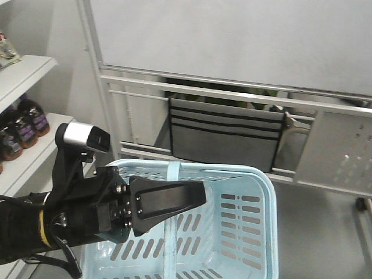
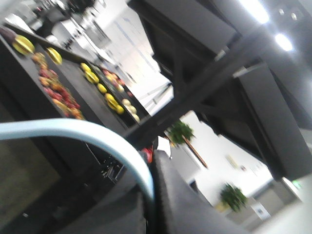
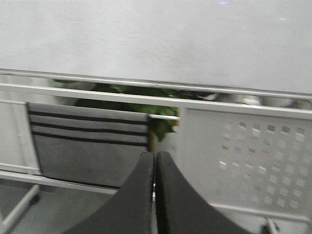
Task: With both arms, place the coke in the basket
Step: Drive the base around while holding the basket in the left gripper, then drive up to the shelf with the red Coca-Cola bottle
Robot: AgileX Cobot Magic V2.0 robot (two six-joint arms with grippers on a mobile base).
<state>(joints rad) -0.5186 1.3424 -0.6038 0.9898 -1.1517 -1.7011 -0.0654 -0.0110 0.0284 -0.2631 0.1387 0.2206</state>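
Basket (image 1: 264, 192): the right half of the interior is open from above, and a pincer could pass down there. My left pincer (image 1: 200, 195) lies across the left half, clamped on the handle (image 2: 73, 126), and blocks that side. Left flank: a shelf (image 1: 40, 145) carrying dark bottles (image 1: 26, 125) stands close beside my left arm. Beyond the far rim, a metal rack (image 1: 232, 87) with a striped pouch (image 1: 224, 136) closes the way. My right pincer (image 3: 155, 158), fingers pressed together, has open air up to the rack's perforated panel (image 3: 243, 151).

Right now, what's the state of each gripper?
Left gripper: closed on the light blue plastic basket's handle.
Right gripper: closed, holding nothing.
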